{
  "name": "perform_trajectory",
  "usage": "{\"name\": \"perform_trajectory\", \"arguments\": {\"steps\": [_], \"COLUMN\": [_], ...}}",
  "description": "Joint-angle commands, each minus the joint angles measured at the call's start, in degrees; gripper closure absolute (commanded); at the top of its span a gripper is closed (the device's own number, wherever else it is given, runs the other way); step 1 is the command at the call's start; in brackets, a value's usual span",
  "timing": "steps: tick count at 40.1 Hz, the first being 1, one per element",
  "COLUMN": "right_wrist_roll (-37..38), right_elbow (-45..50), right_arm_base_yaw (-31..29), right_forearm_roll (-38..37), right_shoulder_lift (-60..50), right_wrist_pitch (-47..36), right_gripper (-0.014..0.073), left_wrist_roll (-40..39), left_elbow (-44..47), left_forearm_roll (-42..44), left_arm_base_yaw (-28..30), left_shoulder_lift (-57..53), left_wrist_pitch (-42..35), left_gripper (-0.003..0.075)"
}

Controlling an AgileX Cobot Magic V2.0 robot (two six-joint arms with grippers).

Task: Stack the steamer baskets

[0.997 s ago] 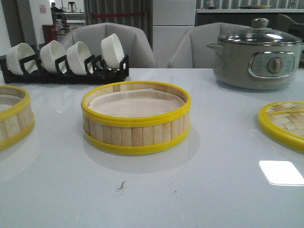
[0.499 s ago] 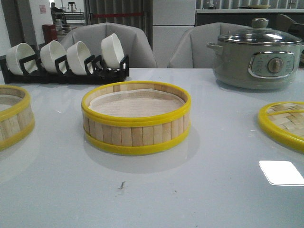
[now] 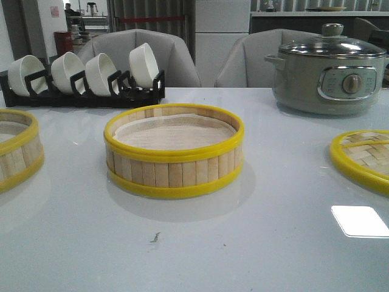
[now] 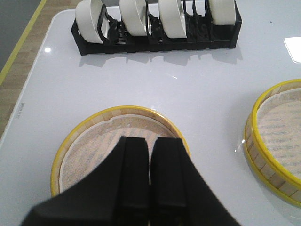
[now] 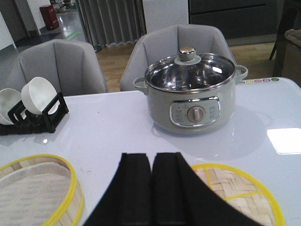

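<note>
A bamboo steamer basket (image 3: 174, 152) with yellow rims and a pale liner stands at the table's middle; it also shows in the left wrist view (image 4: 275, 139) and the right wrist view (image 5: 37, 188). A second basket (image 3: 18, 149) sits at the left edge, under my left gripper (image 4: 150, 141), whose jaws are shut and empty above its liner (image 4: 89, 150). The woven yellow-rimmed lid (image 3: 364, 157) lies flat at the right. My right gripper (image 5: 151, 157) is shut and empty, held high above the table. Neither gripper shows in the front view.
A grey-green electric pot (image 3: 328, 70) with a glass lid stands at the back right. A black rack (image 3: 85, 91) with several white bowls stands at the back left. Grey chairs (image 3: 146, 52) are behind the table. The table's left edge (image 4: 23, 99) is near the left basket.
</note>
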Motion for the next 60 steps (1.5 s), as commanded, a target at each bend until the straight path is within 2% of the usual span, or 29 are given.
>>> {"name": "perform_trajectory", "arguments": {"steps": [1, 10, 19, 28, 35, 47, 60], "right_wrist_roll": [0.1, 0.1, -0.1, -0.1, 0.0, 0.2, 0.2], "right_elbow": [-2.2, -2.2, -2.2, -2.2, -2.2, -3.4, -3.4], "right_arm_base_yaw": [0.0, 0.0, 0.0, 0.0, 0.0, 0.0, 0.0], "right_forearm_roll": [-0.1, -0.1, -3.1, -3.1, -3.1, -3.0, -3.0], "right_shoulder_lift": [0.2, 0.2, 0.2, 0.4, 0.9, 7.4, 12.0], "right_wrist_pitch": [-6.3, -1.6, -2.0, 10.9, 9.9, 16.8, 15.0], "right_gripper": [0.0538, 0.0538, 0.0538, 0.0538, 0.0538, 0.0538, 0.0538], "left_wrist_roll": [-0.2, -0.2, -0.2, -0.2, -0.2, -0.2, -0.2], "left_elbow": [-1.7, -1.7, -1.7, -1.7, -1.7, -1.7, -1.7], "left_forearm_roll": [-0.1, -3.5, -5.1, -5.1, -5.1, -4.7, -4.7], "left_arm_base_yaw": [-0.4, -0.4, -0.4, -0.4, -0.4, -0.4, -0.4], "left_shoulder_lift": [-0.8, -0.8, -0.8, -0.8, -0.8, -0.8, -0.8], "left_wrist_pitch": [-4.0, -3.1, -3.4, -2.5, -2.2, 2.0, 3.1], "left_gripper": [0.0635, 0.0635, 0.0635, 0.0635, 0.0635, 0.0635, 0.0635]}}
